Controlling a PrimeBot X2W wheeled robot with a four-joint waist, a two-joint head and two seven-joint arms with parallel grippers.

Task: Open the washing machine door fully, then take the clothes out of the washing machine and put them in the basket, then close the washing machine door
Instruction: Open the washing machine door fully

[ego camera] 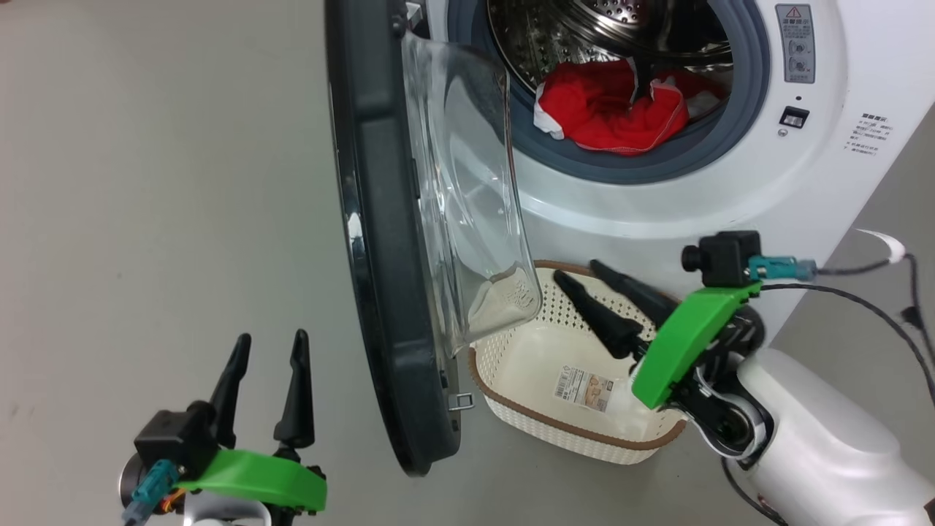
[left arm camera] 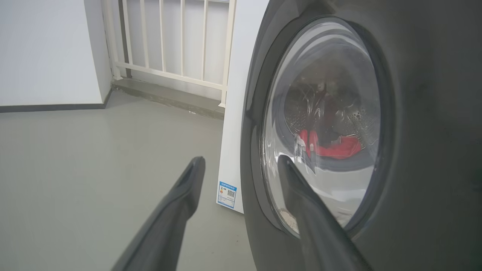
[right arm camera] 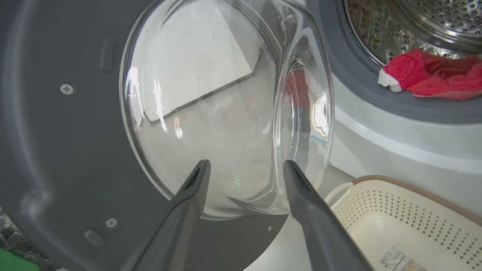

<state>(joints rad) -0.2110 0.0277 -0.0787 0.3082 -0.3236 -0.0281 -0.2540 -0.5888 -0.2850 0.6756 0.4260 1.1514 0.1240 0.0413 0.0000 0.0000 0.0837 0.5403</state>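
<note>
Head view: a white washing machine (ego camera: 825, 168) with the washing machine door (ego camera: 380, 292) swung out and seen edge-on, roughly square to the machine's front.
Right claw: the right claw (ego camera: 577, 270) is released, its two dark fingers spread with nothing between them.
Left claw: the left claw (ego camera: 272, 337) is likewise released and empty. It is on the door's outer side, the black rim to its right and apart from it.
Door from the right claw: ahead and to its left. In the right wrist view the inner face and the glass bowl (right arm camera: 211, 94) sit just beyond the fingertips; contact cannot be told.
Clothes: the clothes (ego camera: 613, 109), red with white trim, are heaped at the drum's front lip and spill onto the grey rubber ring (ego camera: 657, 172). They are beyond and above the right claw, well apart from it.
Basket: the basket (ego camera: 527, 359) lies directly beneath the right claw, holds nothing, and sits just beside the machine's front, one end under the glass bowl.
Step in hand: drawing the right claw back from the door, whose swing is done, to go for the clothes next.
Doing it well: press the right claw's fingers on the dark inner frame rather than the slippery curved glass, and follow the hinge's arc outward. The left claw should stay clear of the door.
Risk: the low bowl edge sits close over the basket rim, so draw back steadily, not sharply.
</note>
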